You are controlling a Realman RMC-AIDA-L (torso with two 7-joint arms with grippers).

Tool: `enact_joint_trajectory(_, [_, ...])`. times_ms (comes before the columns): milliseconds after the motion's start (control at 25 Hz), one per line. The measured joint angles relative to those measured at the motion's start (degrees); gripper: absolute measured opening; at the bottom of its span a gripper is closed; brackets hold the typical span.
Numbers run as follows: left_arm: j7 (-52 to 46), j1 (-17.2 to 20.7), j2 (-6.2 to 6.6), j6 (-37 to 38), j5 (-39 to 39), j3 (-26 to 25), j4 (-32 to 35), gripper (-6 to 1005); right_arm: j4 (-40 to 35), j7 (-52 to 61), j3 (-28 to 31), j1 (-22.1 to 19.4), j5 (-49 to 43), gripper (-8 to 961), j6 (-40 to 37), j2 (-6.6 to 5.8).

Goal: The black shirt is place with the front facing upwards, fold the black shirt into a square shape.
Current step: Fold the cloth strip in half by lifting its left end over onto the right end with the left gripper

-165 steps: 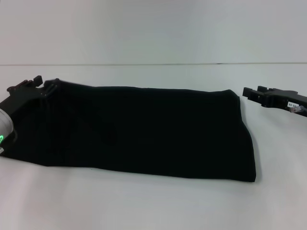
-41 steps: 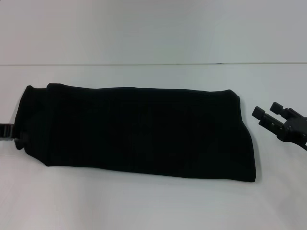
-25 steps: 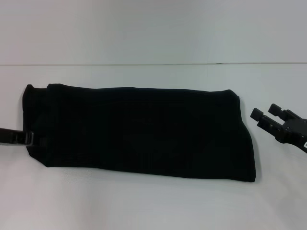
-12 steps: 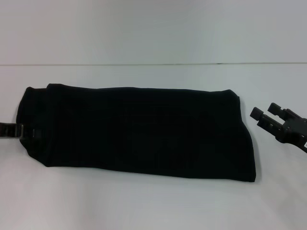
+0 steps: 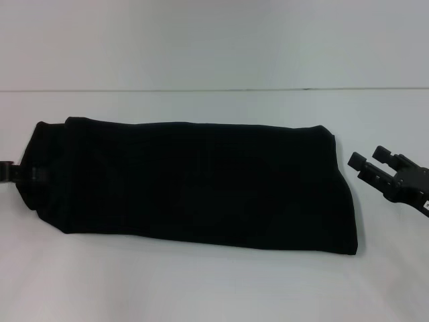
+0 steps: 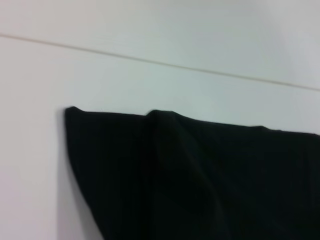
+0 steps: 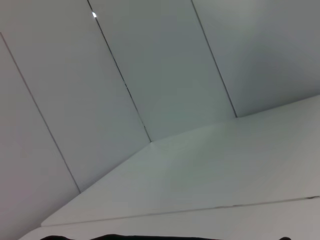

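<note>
The black shirt point(image 5: 194, 184) lies folded into a long band across the white table point(image 5: 214, 288), with no letters or label showing. Its left end, with an overlapping fold, fills the lower part of the left wrist view point(image 6: 200, 175). Only the tip of my left gripper point(image 5: 12, 172) shows at the picture's left edge, right at the shirt's left end. My right gripper point(image 5: 371, 159) hovers open just off the shirt's right end, apart from the cloth, with nothing between its fingers.
The table's far edge point(image 5: 214, 90) meets a pale wall behind the shirt. The right wrist view shows bare tabletop point(image 7: 225, 170) and wall panels point(image 7: 150, 65), with a dark edge along the bottom.
My left gripper reached a little onto the shirt's left end a second ago, then drew back to the left edge and slightly farther away. The right gripper has shifted, risen a little and opened wider; the shirt's left end has moved inward.
</note>
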Motion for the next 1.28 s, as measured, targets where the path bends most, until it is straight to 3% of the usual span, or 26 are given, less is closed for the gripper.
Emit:
enact_joint_trajectory(120, [-1.5, 1.8, 0.40, 1.8, 0.2, -0.9, 2.9, 468, 0.1, -0.3, 0.0, 0.0, 0.0, 777, 0.0, 0.00])
enact_joint_trajectory(280, [-3.9, 4.3, 2.38, 3.6, -1.0, -2.9, 3.4, 481, 0.2, -0.3, -0.1, 0.0, 0.0, 777, 0.0, 0.00])
enact_joint_trajectory(440, [-5.9, 4.5, 4.28, 4.4, -1.1, -8.2, -0.1, 523, 0.2, -0.8, -0.3, 0.0, 0.0, 778, 0.0, 0.03])
enact_joint_trajectory(560, [-7.9, 4.3, 5.36, 1.9, -0.9, -8.7, -5.3, 554, 0.6, -1.8, -0.3, 0.0, 0.0, 778, 0.0, 0.09])
enact_joint_trajectory(680, [-8.3, 3.8, 5.35, -1.1, -0.5, -7.2, -8.4, 586, 1.1, -2.6, -0.2, 0.0, 0.0, 778, 0.0, 0.09])
enact_joint_trajectory(880, [-8.3, 2.3, 4.58, -4.3, 0.5, -4.7, -11.0, 802, 1.3, -2.6, 0.0, -0.1, -0.1, 778, -0.1, 0.09])
enact_joint_trajectory(1080, [-6.8, 0.2, 4.14, -8.1, 0.6, -2.8, -14.8, 892, 1.5, -2.6, 0.1, -0.2, 0.0, 778, -0.1, 0.09])
enact_joint_trajectory(1280, [-6.2, -1.3, 3.91, -9.0, 0.7, -1.7, -16.2, 893, 1.5, -2.6, 0.2, -0.3, 0.1, 778, -0.1, 0.09])
